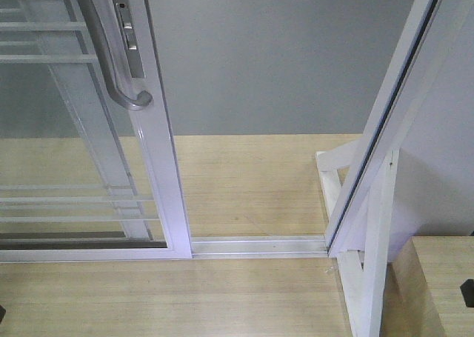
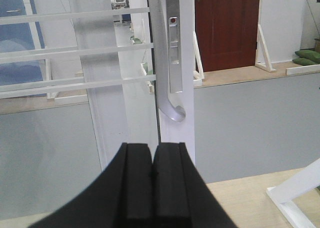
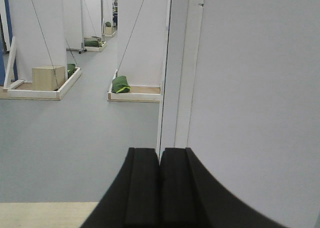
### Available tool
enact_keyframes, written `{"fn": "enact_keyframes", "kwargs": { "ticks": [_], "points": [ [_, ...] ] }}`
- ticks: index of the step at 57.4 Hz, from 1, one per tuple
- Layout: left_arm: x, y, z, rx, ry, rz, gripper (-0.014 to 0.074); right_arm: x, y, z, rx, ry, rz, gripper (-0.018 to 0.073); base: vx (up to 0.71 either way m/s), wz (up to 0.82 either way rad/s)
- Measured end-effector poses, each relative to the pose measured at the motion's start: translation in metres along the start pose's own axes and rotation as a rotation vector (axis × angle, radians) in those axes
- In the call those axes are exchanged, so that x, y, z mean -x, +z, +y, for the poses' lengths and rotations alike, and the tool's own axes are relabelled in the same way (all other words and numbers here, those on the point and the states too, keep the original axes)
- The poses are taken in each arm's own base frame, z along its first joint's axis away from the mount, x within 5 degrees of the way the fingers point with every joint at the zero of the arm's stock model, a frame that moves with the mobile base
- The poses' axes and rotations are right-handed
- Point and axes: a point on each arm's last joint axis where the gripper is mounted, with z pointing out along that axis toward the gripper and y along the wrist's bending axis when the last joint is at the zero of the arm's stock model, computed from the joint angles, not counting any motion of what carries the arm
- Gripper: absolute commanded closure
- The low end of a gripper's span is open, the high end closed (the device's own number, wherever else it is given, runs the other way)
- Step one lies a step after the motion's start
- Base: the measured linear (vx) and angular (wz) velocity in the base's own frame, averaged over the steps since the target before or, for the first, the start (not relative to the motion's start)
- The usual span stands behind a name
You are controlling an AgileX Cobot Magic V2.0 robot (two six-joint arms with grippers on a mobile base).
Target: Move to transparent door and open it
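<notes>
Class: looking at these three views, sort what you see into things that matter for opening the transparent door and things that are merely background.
Matters: transparent door, its handle, floor track, left gripper.
Background: red door, green cushions, wooden box.

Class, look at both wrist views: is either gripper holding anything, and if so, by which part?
Nothing is held. The left gripper and the right gripper are both shut on nothing; the transparent door's handle stands ahead of the left gripper, untouched.

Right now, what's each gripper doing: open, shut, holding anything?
Left gripper: shut, holding nothing; the transparent door handle is ahead, untouched.
Right gripper: shut, holding nothing.
</notes>
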Motion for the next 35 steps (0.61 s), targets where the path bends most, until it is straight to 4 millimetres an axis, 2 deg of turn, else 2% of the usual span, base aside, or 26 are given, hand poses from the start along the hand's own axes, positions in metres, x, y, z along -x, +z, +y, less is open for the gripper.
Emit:
{"fn": "enact_keyframes", "kwargs": {
  "ticks": [35],
  "points": [
    [0.0000, 0.0000, 0.0000, 0.000, 0.000, 0.000, 0.0601, 0.0000, 0.0000, 0.0000, 0.000, 0.000, 0.000, 0.0564, 0.00, 0.00]
  ]
}}
